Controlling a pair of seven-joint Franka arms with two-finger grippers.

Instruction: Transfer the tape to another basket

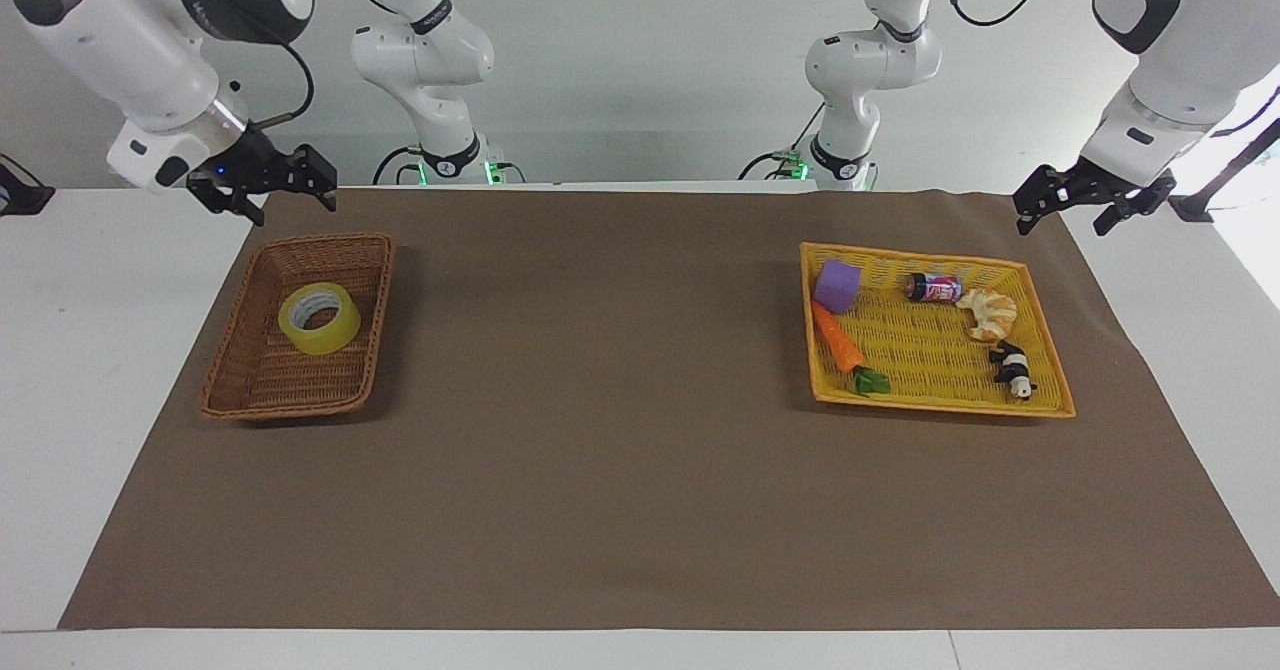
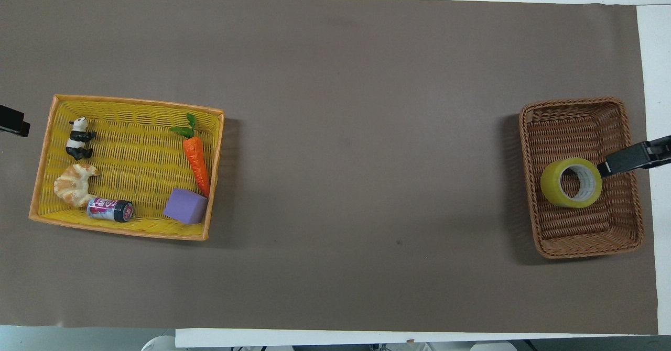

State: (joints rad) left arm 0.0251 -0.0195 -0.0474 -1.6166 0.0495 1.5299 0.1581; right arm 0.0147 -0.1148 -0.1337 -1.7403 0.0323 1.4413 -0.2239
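Observation:
The yellow tape point(image 1: 320, 318) lies flat in the brown wicker basket point(image 1: 235, 375) at the right arm's end of the table; it also shows in the overhead view point(image 2: 571, 182), in the basket point(image 2: 582, 236). My right gripper point(image 1: 290, 205) is open and empty, raised in the air over the basket's outer rim, apart from the tape; one finger shows in the overhead view point(image 2: 631, 157). My left gripper point(image 1: 1060, 225) is open and empty, raised over the mat's corner beside the yellow-orange tray basket point(image 1: 940, 405).
The yellow-orange tray basket point(image 2: 47, 152) holds a purple block point(image 2: 184, 207), a carrot point(image 2: 197, 160), a small can point(image 2: 109, 209), a croissant point(image 2: 75, 184) and a panda figure point(image 2: 78, 138). A brown mat point(image 1: 600, 430) covers the table between the two baskets.

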